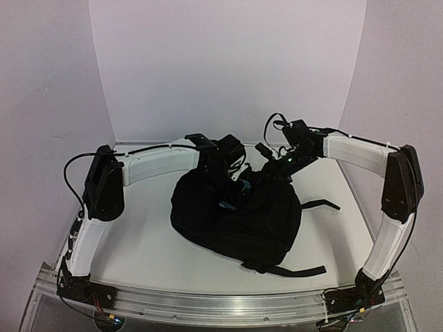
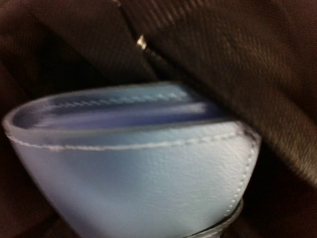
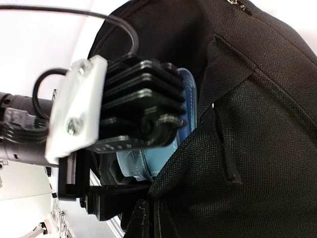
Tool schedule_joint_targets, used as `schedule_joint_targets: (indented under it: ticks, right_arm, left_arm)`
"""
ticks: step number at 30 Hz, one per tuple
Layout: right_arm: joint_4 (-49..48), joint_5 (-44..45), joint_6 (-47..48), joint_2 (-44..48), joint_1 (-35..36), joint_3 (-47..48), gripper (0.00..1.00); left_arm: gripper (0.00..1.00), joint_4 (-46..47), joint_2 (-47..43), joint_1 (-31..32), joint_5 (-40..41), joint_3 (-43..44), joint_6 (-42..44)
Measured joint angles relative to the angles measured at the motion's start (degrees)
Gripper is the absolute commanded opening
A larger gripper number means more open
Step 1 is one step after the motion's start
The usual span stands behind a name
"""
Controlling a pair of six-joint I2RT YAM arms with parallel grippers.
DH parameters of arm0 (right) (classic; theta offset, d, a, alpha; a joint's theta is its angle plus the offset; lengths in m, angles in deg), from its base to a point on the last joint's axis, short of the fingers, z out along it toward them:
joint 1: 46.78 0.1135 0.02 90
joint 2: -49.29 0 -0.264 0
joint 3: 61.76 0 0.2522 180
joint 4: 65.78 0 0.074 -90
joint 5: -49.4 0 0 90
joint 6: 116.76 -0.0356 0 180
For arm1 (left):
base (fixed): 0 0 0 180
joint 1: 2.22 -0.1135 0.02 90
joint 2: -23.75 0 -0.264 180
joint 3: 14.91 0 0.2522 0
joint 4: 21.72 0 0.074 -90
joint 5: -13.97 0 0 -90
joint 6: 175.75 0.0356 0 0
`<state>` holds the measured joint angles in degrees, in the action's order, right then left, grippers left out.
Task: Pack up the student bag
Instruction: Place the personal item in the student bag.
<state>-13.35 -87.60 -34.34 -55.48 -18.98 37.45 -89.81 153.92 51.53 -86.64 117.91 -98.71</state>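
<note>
The student bag [image 1: 235, 221] is a black fabric backpack lying mid-table. My left gripper [image 1: 232, 181] reaches into its top opening, jaws open at a light blue stitched leather case [image 2: 133, 183]. The case fills the left wrist view and hides the fingers, with black bag fabric [image 2: 237, 59] around it. My right gripper [image 1: 277, 166] sits at the bag's far rim, pinching the opening's edge. In the right wrist view the case [image 3: 133, 161] sits partly behind the bag's fabric [image 3: 257, 148], under the left wrist's camera block [image 3: 133, 109]. The right fingers [image 3: 148, 215] show dimly at the bottom.
The bag lies on a white table [image 1: 138, 249] with white walls on three sides. Black straps trail to the right [image 1: 320, 204] and front [image 1: 291, 270] of the bag. An aluminium rail [image 1: 221, 304] runs along the near edge.
</note>
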Motion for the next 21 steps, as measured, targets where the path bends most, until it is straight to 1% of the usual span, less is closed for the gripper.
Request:
schedule_joint_targets:
  ticks: [6, 10, 15, 21]
  right_arm:
    - [0.02, -0.03, 0.00, 0.00, 0.07, 0.00, 0.00]
    - [0.02, -0.06, 0.00, 0.00, 0.04, 0.00, 0.00]
    - [0.02, -0.21, 0.02, 0.00, 0.04, 0.00, 0.00]
    - [-0.06, -0.37, 0.02, 0.00, 0.04, -0.18, 0.00]
  left_arm:
    - [1.00, 4.42, -7.94, -0.38, -0.64, -9.94, -2.72]
    - [0.98, 7.76, -12.78, -2.26, -3.32, -14.85, -5.55]
    - [0.91, 13.19, -15.96, -5.49, -7.19, -20.49, -9.26]
    - [0.77, 17.89, -16.41, -9.57, -10.90, -25.92, -13.88]
